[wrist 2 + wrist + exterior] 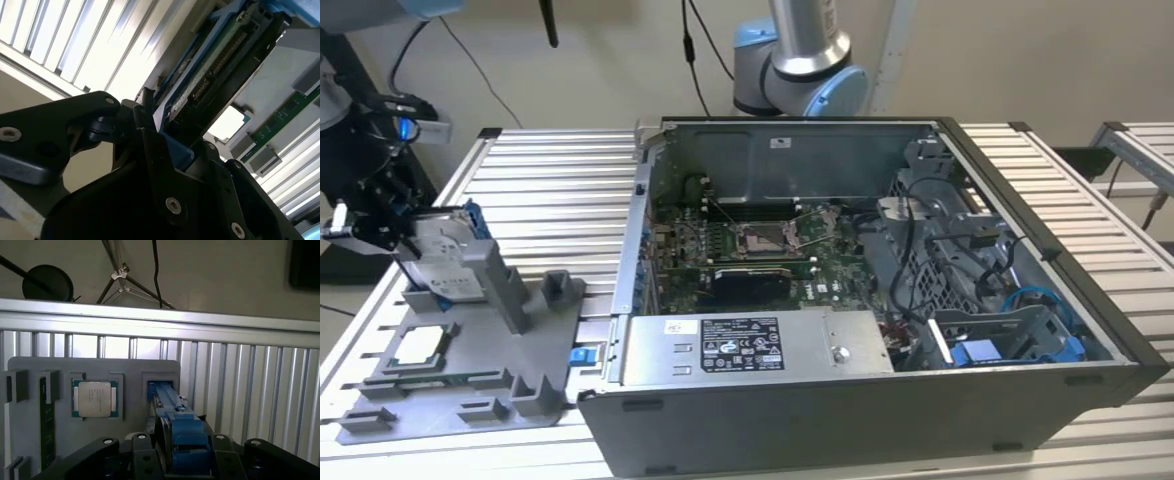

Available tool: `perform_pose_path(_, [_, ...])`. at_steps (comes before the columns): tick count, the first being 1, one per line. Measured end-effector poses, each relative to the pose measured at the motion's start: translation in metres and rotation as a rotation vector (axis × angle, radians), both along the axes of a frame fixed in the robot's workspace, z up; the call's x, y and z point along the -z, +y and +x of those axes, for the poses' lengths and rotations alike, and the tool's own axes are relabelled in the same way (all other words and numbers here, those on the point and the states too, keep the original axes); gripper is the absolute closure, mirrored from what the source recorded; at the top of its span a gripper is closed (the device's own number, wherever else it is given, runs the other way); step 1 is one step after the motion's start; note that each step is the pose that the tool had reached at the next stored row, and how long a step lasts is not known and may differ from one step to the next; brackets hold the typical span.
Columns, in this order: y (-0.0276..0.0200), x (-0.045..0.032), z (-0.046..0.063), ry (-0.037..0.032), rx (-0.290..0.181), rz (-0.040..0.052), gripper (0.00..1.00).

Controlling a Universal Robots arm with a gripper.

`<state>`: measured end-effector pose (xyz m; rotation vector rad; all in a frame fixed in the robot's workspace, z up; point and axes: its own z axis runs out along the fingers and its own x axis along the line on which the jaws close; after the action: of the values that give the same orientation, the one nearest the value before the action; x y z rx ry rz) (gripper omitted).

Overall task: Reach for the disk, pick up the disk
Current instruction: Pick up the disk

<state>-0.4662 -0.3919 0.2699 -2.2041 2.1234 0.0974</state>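
The gripper (pixel 186 452) is clenched on the upright disk (pixel 166 391), which is slotted at the grey fixture's (pixel 480 375) far corner.

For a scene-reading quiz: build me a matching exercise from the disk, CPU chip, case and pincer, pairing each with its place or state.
Things:
1 disk
2 CPU chip
3 case
4 pincer

Places or states:
A open, motherboard showing
B lying flat in the grey holder
C at the disk's blue edge
D standing on edge in the holder

Pairs: 1-D, 2-B, 3-A, 4-C
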Motion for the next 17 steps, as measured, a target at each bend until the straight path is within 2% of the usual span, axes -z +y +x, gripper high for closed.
perform_pose_path(13, [0.0000, 0.0000, 0.0099, 0.0000, 0.000, -0.0001, 0.00])
perform_pose_path(14, [0.0000, 0.0000, 0.0100, 0.0000, 0.000, -0.0002, 1.00])
perform_pose_path(17, [0.0000, 0.0000, 0.0101, 0.0000, 0.000, 0.0001, 1.00])
